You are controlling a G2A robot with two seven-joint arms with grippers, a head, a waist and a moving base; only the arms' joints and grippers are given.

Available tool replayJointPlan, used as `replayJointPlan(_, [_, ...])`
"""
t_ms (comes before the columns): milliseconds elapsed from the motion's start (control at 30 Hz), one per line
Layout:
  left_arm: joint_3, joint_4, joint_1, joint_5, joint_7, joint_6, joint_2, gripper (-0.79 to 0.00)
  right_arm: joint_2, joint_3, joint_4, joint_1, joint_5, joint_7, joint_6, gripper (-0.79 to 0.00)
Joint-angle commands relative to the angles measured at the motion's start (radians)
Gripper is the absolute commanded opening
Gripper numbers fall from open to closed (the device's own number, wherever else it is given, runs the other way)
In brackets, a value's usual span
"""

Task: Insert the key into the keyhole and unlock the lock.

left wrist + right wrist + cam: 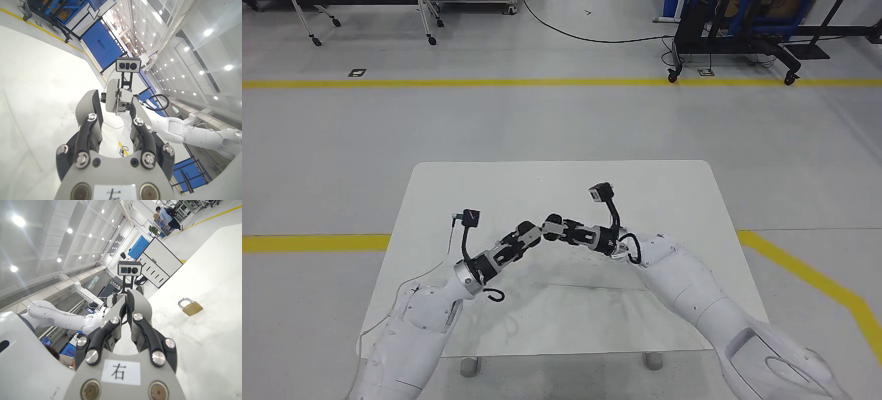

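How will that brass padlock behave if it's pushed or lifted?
The padlock looks like solid brass-coloured metal: probably rigid and heavy for its size. It seems to lie flat on the table, so it is unlikely to roll; a push would likely slide or spin it.

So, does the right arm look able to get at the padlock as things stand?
Probably yes. The padlock lies on bare table off to one side of the right gripper, with nothing between them. The gripper is shut, though, so it would likely have to open first.

Left pincer (531,231), right pincer (555,224), tip to tip, white table (662,190)
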Motion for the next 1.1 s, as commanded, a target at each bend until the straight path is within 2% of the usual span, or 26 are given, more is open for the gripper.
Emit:
replayJointPlan(0, [0.002,-0.001,0.001,0.001,0.001,-0.003,0.001,-0.662,-0.004,-0.005,0.011,0.005,0.001,-0.001,0.000,-0.785])
replayJointPlan(67, [0.003,-0.001,0.002,0.002,0.002,-0.005,0.001,-0.760,-0.007,-0.007,0.020,0.009,0.003,-0.001,0.000,-0.785])
replayJointPlan(100, [0.004,-0.002,0.002,0.002,0.000,-0.006,0.002,-0.785,-0.008,-0.008,0.024,0.010,0.004,-0.001,0.000,-0.785])
replayJointPlan(367, [0.004,-0.006,0.003,0.030,0.020,-0.005,0.005,-0.785,-0.015,-0.011,0.035,0.013,0.021,-0.001,0.000,-0.785])
replayJointPlan(433, [0.004,-0.008,0.005,0.037,0.029,-0.004,0.006,-0.785,-0.015,-0.014,0.037,0.012,0.024,-0.001,0.000,-0.613])
replayJointPlan(500, [0.000,-0.009,0.005,0.046,0.037,-0.003,0.007,-0.785,-0.015,-0.018,0.041,0.014,0.024,-0.001,0.000,-0.533])
replayJointPlan(533, [-0.002,-0.010,0.005,0.051,0.042,-0.003,0.007,-0.785,-0.013,-0.017,0.045,0.017,0.022,-0.001,0.000,-0.465])
replayJointPlan(567, [-0.004,-0.010,0.006,0.060,0.048,-0.001,0.008,-0.785,-0.011,-0.012,0.047,0.019,0.023,-0.001,0.000,-0.453])
replayJointPlan(800, [-0.007,-0.023,0.008,0.129,0.061,-0.006,0.013,-0.785,0.019,0.032,0.044,0.015,-0.029,-0.001,0.000,-0.486])
replayJointPlan(967, [0.006,-0.028,0.006,0.182,0.045,-0.006,0.016,-0.785,0.044,0.013,0.035,0.020,-0.121,0.006,0.007,-0.459])
replayJointPlan(1067, [0.018,-0.026,0.000,0.190,0.015,-0.009,0.017,-0.785,0.058,0.009,0.020,0.017,-0.136,0.007,0.008,-0.468])
